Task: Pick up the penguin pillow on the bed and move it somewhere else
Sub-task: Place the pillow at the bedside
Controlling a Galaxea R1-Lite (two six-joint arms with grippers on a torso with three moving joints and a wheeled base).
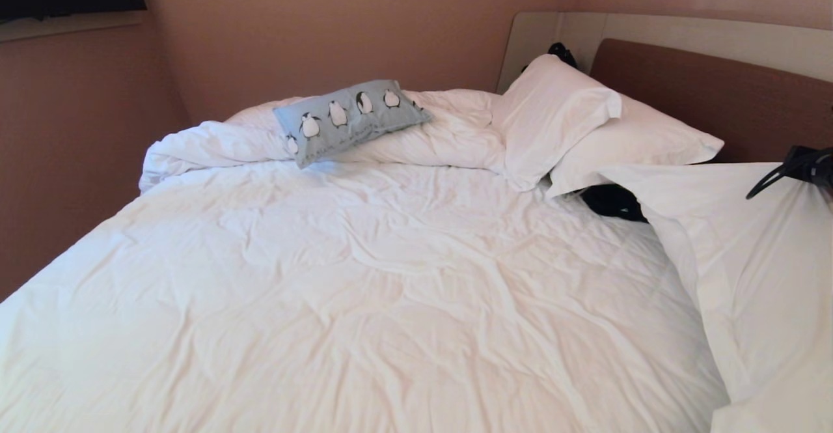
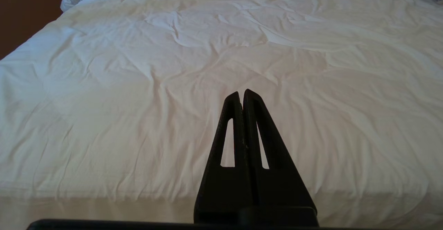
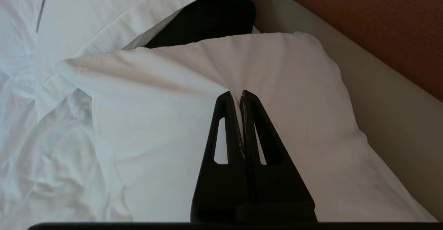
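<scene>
Head view: the bed (image 1: 364, 277) fills the scene. Right gripper (image 3: 241, 93), pinched shut on a white pillow (image 3: 193, 126), sits well right of the penguin pillow (image 1: 348, 119), whose long axis runs crosswise. Left gripper (image 2: 241, 93), closed empty, looks roughly as far from it.

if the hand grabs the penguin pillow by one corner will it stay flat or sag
Probably sag: the penguin pillow already drapes over the rolled duvet, so it looks soft. Likely light for its size, being smaller than the white pillows. Its matte fabric should pinch without slipping, much as the right hand pinches a white pillow.
</scene>
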